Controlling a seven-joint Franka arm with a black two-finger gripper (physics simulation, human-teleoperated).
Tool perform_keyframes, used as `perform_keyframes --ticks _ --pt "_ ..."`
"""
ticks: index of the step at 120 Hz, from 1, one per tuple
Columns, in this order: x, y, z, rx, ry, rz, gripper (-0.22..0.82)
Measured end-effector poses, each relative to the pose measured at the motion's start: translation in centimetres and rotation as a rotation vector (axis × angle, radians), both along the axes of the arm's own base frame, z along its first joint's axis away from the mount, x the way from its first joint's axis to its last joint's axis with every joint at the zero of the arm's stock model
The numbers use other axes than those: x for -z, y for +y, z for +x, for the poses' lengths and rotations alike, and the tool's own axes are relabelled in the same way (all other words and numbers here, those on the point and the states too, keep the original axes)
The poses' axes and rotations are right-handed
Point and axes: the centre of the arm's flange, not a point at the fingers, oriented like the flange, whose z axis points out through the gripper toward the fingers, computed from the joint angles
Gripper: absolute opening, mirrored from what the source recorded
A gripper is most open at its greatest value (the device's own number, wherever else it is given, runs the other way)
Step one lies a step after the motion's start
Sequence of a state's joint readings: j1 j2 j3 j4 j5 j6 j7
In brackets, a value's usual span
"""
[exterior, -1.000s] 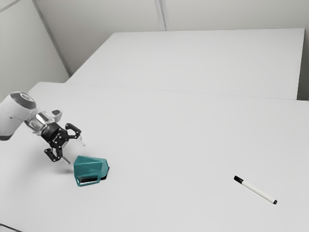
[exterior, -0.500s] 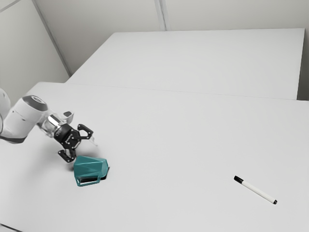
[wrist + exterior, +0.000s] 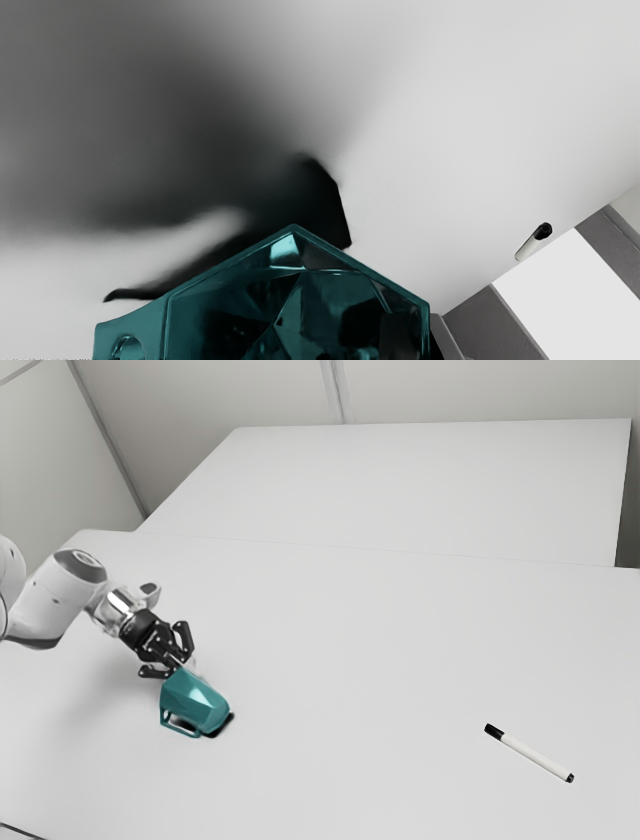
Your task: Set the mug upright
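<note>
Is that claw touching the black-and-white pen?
No: the claw is at the teal mug, while the pen lies well apart from both, with bare table between.

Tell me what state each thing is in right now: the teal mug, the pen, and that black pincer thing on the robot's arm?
Mug: tipped, not upright, with its mouth toward the gripper.
Gripper: closed on the mug's wall near the rim, one finger inside the mug and one outside.
Pen: lying on the table, its black cap on.
</note>
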State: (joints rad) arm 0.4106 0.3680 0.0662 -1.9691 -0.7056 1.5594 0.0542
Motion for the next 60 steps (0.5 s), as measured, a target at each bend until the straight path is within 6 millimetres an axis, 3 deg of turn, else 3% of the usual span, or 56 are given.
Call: perform_keyframes --ticks 26,43,60 --pt "-1.5 -1.8 0.9 0.023 -0.010 0.034 -0.17" --pt "-6.4 -4.8 2.0 0.116 -0.081 0.152 -0.17" --pt "-10.0 -8.3 3.0 0.242 -0.160 0.306 -0.18"
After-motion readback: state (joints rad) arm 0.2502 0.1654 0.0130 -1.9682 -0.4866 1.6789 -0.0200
